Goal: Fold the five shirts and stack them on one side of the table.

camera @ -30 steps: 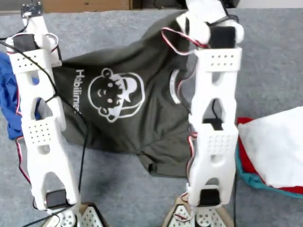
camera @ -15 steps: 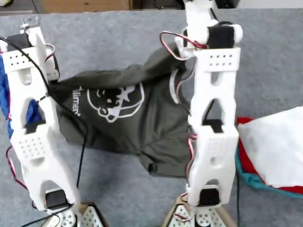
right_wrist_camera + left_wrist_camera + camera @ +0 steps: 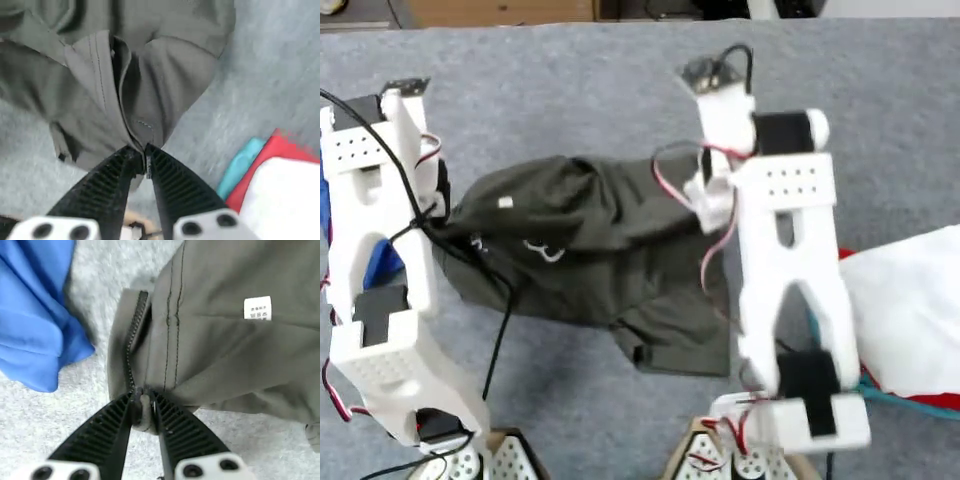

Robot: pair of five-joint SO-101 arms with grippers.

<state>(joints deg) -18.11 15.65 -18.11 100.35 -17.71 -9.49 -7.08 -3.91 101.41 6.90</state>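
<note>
on the table (image 3: 570, 80), left end effector (image 3: 143, 402) and right end effector (image 3: 145, 159) pinch the olive shirt (image 3: 590, 225), arms outstretched.

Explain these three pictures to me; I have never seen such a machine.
These are two white robot arms at a grey table, each ending in a gripper. One picture looks down from a fixed camera above. The other two come from small cameras on the arms' wrists, each looking along its own gripper. On the table lies a crumpled olive shirt. The left gripper is shut on one edge of it, the right gripper on another. A blue shirt lies beside the left arm. By the right arm, a white shirt lies on red cloth and teal cloth.
</note>
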